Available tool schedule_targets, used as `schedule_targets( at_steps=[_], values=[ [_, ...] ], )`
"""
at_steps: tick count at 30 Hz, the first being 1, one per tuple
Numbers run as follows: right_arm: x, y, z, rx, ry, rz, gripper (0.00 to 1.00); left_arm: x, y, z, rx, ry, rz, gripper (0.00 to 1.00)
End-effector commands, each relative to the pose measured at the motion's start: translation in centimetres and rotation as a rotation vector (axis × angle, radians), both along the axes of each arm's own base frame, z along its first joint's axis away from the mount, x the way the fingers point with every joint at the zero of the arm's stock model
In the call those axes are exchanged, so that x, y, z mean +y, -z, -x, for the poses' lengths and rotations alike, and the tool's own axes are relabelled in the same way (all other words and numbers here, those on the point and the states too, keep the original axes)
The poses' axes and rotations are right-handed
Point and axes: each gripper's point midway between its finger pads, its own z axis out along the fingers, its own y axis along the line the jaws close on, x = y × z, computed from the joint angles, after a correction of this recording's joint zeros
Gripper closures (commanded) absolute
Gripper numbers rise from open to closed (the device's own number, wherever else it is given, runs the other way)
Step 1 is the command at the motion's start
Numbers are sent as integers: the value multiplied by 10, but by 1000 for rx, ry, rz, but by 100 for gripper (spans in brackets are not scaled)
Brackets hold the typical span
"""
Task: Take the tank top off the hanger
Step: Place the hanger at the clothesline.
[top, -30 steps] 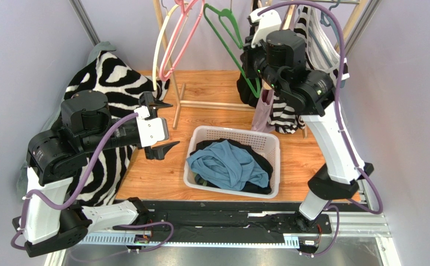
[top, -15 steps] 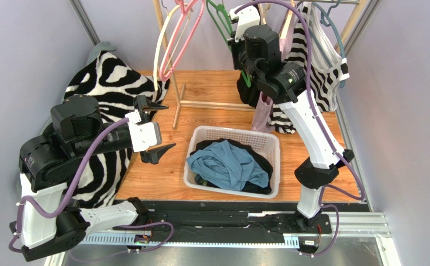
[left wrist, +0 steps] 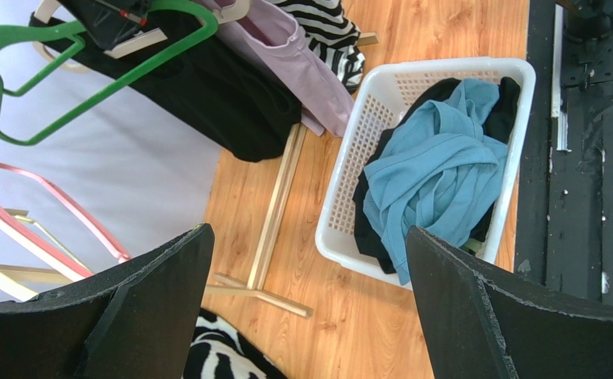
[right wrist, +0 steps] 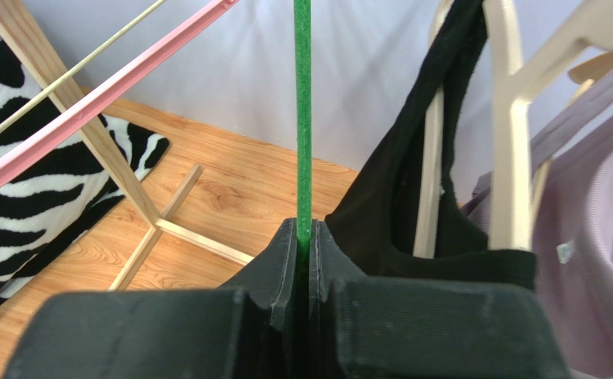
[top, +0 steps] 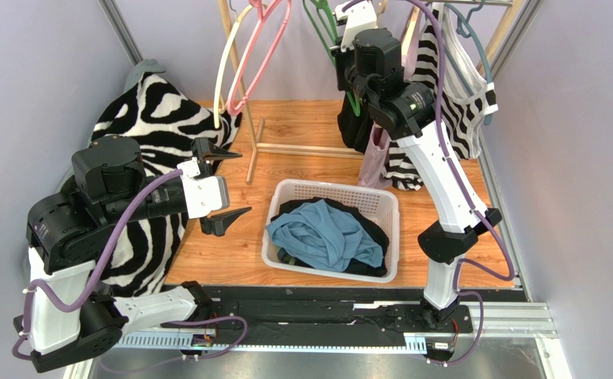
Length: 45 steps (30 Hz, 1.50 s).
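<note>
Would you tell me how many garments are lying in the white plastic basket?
2: a crumpled blue garment on top, and a black garment beneath it, showing around its edges. Others may be hidden underneath.

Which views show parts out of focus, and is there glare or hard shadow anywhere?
Right wrist view: the right end effector is near and soft, the green hanger it grips sharper. Left wrist view: the white basket is sharp. Top view: even light, no glare, only faint shadows.

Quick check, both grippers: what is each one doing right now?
The left gripper is open, holding nothing.
The right gripper is closed on the green hanger.
</note>
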Motion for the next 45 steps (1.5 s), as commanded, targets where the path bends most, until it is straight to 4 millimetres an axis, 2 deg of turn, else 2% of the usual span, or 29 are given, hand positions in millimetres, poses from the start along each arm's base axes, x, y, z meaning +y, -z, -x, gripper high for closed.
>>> schedule_targets(
  at_steps=[1,16,20,25,35,41,45],
  values=[
    [7,-8,-6,-31,-13,-55,100,-2,-5,7,12,28,22,1],
    [14,26,-20,54,-28,-40,100,1,-1,10,18,29,18,1],
    [26,32,-21,75,-51,-71,100,0,0,11,22,33,19,1],
    [42,26,-17,39,-56,-57,100,0,2,10,25,32,15,1],
    [60,9,-15,-40,-75,-43,100,-1,5,8,29,28,6,1],
    [72,16,-11,-28,-103,-32,100,-3,8,6,36,28,-2,1],
    [61,25,-6,9,-60,-6,100,-4,10,5,42,28,-7,1]
  ],
)
